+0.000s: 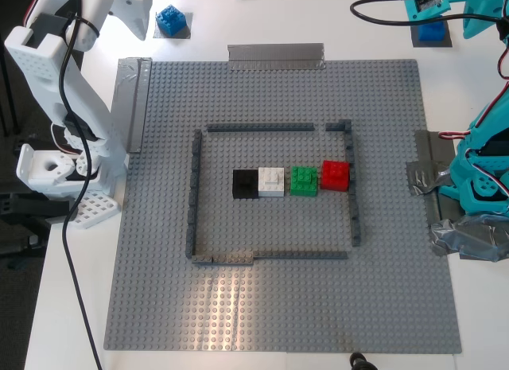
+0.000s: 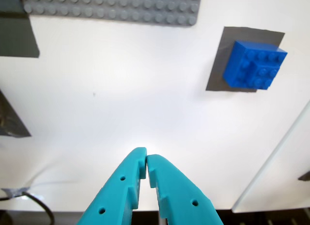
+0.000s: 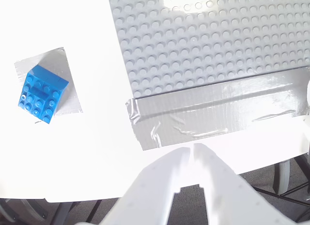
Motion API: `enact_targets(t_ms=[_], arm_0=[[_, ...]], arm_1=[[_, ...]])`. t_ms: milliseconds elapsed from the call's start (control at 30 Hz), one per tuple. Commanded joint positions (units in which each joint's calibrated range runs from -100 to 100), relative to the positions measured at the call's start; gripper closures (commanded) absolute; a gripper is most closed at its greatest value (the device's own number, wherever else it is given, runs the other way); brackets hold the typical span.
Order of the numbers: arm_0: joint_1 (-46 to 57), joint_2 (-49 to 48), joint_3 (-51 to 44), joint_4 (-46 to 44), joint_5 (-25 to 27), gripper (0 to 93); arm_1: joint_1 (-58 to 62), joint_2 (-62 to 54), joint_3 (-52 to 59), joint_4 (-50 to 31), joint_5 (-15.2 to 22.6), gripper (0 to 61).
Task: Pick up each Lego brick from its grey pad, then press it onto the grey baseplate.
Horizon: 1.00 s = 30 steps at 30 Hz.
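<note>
One blue Lego brick (image 1: 172,20) sits on its grey pad (image 1: 184,33) at the back, on the exterior view's left. The other blue brick (image 1: 432,32) sits on its pad (image 1: 418,42) at the back right. My first gripper (image 2: 146,159) is teal, shut and empty. It hangs over bare white table, apart from the blue brick (image 2: 254,64) on its pad (image 2: 217,65). My second gripper (image 3: 191,151) is white, shut and empty, apart from the blue brick (image 3: 42,93) on its pad (image 3: 68,75). The grey baseplate (image 1: 278,306) fills the table's middle.
A dark grey frame (image 1: 193,195) on the plate encloses a row of black (image 1: 245,183), white (image 1: 271,181), green (image 1: 303,181) and red (image 1: 335,175) bricks. Silver tape strips (image 1: 276,56) hold the plate's edges. The white arm's base (image 1: 56,167) stands at the left, the teal base (image 1: 481,179) at the right.
</note>
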Motion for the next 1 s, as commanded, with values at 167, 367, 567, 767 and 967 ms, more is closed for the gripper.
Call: enact_targets(t_ms=[167,367,567,767,967], arm_0=[[0.6,-0.2,3.1,-0.5,-1.7,92.7],[0.6,-0.2,3.1,-0.5,-1.7,92.7],[0.4,-0.3,2.9,-0.5,-1.7,92.7],[0.2,-0.3,2.4,-0.5,-1.5,92.7],[0.1,-1.1,2.0,-0.5,-1.3,92.7]], arm_1=[[5.1,-32.8,41.9,-18.3,4.0,61.2],[4.5,-33.3,43.1,-19.6,3.6,61.2],[4.2,-33.0,42.3,-19.8,3.9,61.2],[3.7,-33.0,39.9,-20.5,4.2,61.2],[2.3,-31.7,34.1,-20.8,5.3,61.2]])
